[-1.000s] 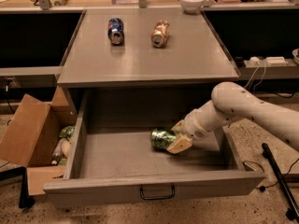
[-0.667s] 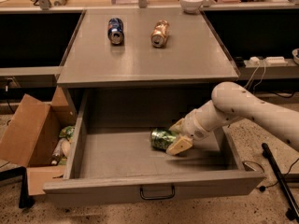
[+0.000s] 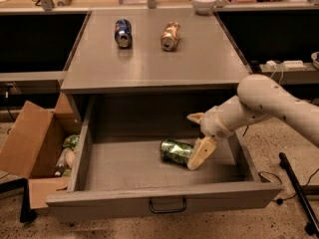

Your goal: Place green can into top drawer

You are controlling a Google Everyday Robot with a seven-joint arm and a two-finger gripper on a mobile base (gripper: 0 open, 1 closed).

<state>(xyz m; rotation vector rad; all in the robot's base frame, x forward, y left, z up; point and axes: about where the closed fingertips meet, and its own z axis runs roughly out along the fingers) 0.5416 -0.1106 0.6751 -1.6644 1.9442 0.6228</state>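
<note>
Grey surface (image 3: 149,63) carries a blue can (image 3: 122,32) & a copper can (image 3: 170,35). Under it the top drawer (image 3: 164,203) stands pulled out. The hand (image 3: 191,142) is inside, R side, fingers spread wide, holding nothing. The green can (image 3: 175,151) lies on its side on the drawer floor, just beside the lower finger.

A rounded white plastic arm (image 3: 269,101), speckled with small dark dots, is tapering into a two-finger gripper (image 3: 192,141) with cream-tan wedge-shaped fingers (image 3: 202,153), sitting at the right inside the wide grey metal top drawer (image 3: 149,198).
</note>
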